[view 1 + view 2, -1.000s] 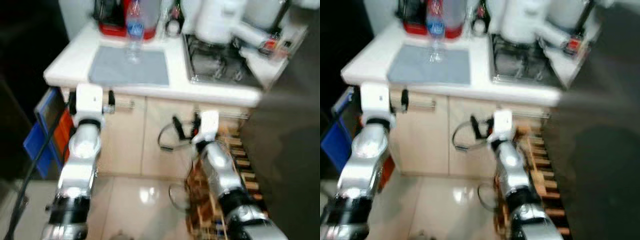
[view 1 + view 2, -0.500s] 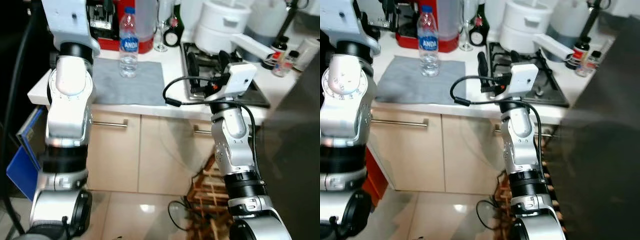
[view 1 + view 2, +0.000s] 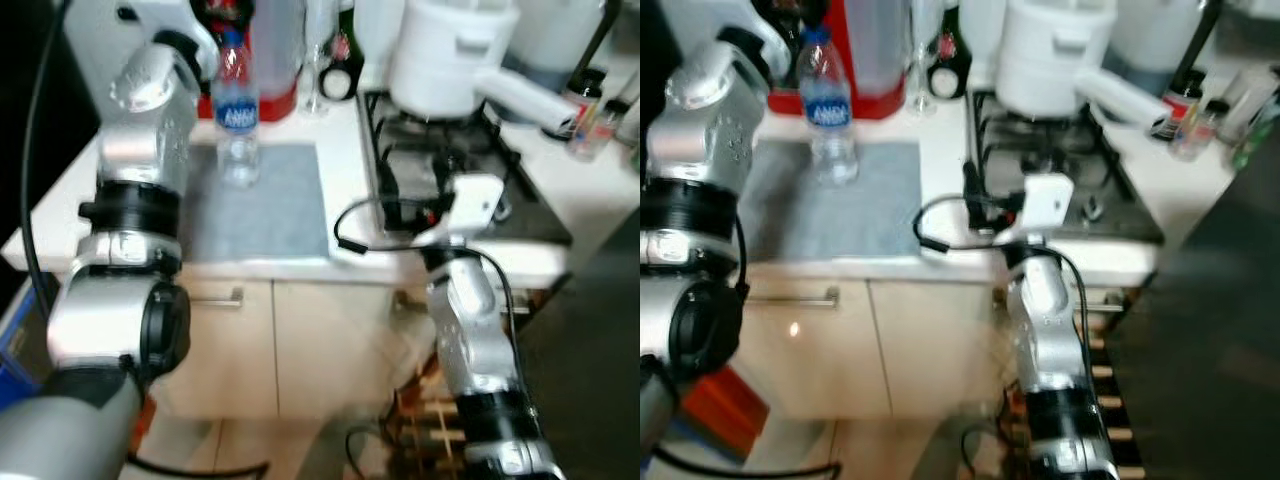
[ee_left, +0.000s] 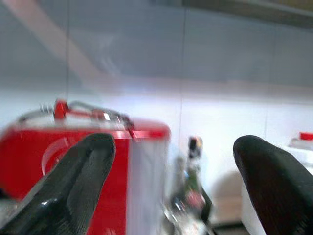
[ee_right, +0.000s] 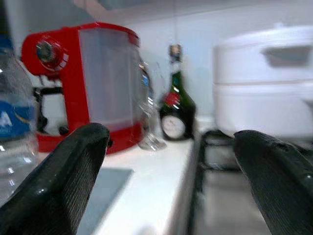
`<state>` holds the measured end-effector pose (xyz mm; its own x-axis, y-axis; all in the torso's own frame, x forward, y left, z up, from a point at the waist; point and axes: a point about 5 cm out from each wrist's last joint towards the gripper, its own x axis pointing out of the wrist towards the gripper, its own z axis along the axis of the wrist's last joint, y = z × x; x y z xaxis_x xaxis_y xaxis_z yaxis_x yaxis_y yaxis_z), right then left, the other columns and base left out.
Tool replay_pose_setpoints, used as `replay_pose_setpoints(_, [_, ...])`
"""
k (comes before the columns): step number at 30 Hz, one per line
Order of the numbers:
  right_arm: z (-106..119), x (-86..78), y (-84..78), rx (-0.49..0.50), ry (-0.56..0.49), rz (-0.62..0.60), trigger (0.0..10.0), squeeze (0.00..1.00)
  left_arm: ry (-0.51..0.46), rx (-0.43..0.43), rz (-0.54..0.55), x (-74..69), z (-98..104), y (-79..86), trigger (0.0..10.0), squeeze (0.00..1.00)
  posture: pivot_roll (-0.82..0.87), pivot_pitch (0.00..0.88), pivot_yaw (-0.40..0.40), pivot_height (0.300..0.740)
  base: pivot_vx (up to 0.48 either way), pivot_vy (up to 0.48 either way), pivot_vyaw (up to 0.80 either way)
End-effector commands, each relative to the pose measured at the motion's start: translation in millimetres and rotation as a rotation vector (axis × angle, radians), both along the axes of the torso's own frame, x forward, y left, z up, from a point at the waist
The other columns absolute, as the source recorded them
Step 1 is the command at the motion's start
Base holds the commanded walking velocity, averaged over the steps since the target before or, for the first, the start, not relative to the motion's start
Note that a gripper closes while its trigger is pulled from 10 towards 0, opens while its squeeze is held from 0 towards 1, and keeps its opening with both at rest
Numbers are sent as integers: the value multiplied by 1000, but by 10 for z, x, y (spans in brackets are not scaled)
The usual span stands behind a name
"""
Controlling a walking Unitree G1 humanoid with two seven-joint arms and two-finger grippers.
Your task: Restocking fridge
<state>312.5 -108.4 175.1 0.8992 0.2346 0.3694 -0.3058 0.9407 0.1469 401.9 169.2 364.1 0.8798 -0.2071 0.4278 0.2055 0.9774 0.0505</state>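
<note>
A: How is the pick-up best being handled?

B: The water bottle (image 3: 828, 118) is standing upright on the grey mat (image 3: 830, 205), in front of the red coffee machine (image 5: 83, 83). The left gripper (image 4: 171, 191) is being held high above and behind it, fingers spread wide; it is judged that it should be lowered and closed on the bottle's body below the label, kept upright.

A: And the right gripper (image 5: 171, 176)?

B: It is being held over the counter edge beside the hob (image 3: 440, 160), fingers spread and pinching nothing. It is probably best kept clear of the wine glass (image 5: 149, 117).

A: What are the containers holding?

B: The bottle is looking filled with clear water and is capped in blue. The white pot (image 3: 445, 60) on the hob is lidded, so its contents cannot be told. A dark green bottle (image 5: 175, 105) is standing behind the glass.
</note>
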Motion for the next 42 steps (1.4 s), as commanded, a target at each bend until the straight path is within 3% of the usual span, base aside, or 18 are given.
replay_pose_setpoints(1, [81,-43,90,15,-14,72,10000,251,-15,44,-1,2,47,55,10000,0,-72,0,-11,740,0,0,0])
replay_pose_setpoints(11, [120,-130,27,22,32,197,10000,247,-77,103,-104,-72,230,65,10000,0,-81,0,-4,740,0,0,0])
replay_pose_setpoints(15, [124,-152,72,37,63,265,10000,243,-90,158,-167,-119,262,65,10000,0,-77,0,-7,740,0,0,0])
replay_pose_setpoints(19, [107,-158,127,44,86,311,10000,243,-16,186,-184,-68,146,74,10000,0,-71,0,-10,740,0,0,0])
replay_pose_setpoints(22, [82,-130,172,50,106,341,10000,247,140,161,-181,38,-80,99,10000,0,-66,0,-7,740,0,0,0])
replay_pose_setpoints(23, [82,-130,172,50,106,341,10000,247,140,161,-181,38,-80,99,10000,0,-66,0,-7,740,0,0,0])
replay_pose_setpoints(25, [105,-105,269,43,102,384,10000,247,236,110,-170,105,-265,146,10000,0,-70,0,-5,740,0,0,0])
replay_pose_setpoints(32, [153,-125,410,41,94,463,10000,243,273,57,-175,142,-365,167,10000,0,-73,0,-9,740,0,0,0])
replay_pose_setpoints(36, [151,-145,424,38,97,482,10000,243,244,40,-229,139,-314,88,10000,0,-78,0,-11,740,0,0,0])
replay_pose_setpoints(42, [144,-154,431,44,105,485,10000,239,232,80,-273,141,-335,-35,10000,0,-81,0,-12,740,0,0,0])
